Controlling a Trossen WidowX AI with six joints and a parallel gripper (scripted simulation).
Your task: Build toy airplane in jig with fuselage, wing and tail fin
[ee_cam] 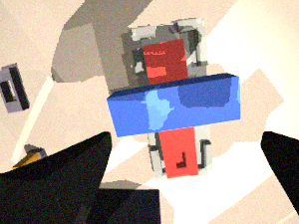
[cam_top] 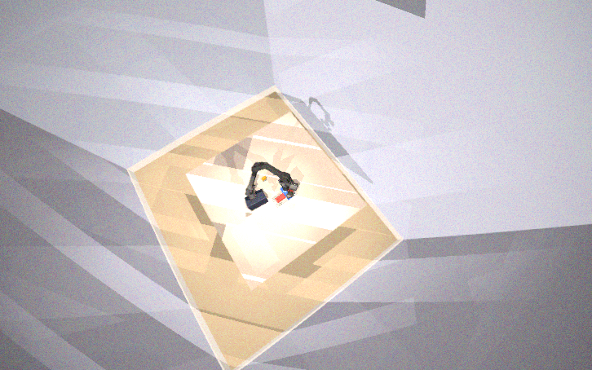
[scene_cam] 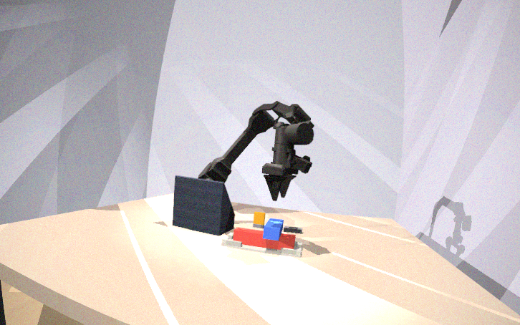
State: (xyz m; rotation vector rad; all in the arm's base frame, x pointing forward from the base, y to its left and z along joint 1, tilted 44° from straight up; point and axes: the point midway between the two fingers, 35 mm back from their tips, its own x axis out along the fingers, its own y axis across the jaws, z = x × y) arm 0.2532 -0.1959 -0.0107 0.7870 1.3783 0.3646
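Gripper (scene_cam: 278, 194) hangs wide open and empty at mid-frame in the exterior view, with plenty of air between it and the parts below. Under it, the blocky blue wing (scene_cam: 273, 229) sits across the flat red body (scene_cam: 253, 236), which lies in the pale grey cradle (scene_cam: 233, 243). A small orange block (scene_cam: 258, 217) stands just behind. Smooth tan table (scene_cam: 95, 248) spreads out all around.

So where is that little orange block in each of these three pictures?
Top: the orange block is a tiny dot under the bend of the arm.
Exterior: it stands on the table behind the red fuselage.
Wrist: only a sliver shows at the left edge.
Shared landmark: the blue wing lying across the fuselage.
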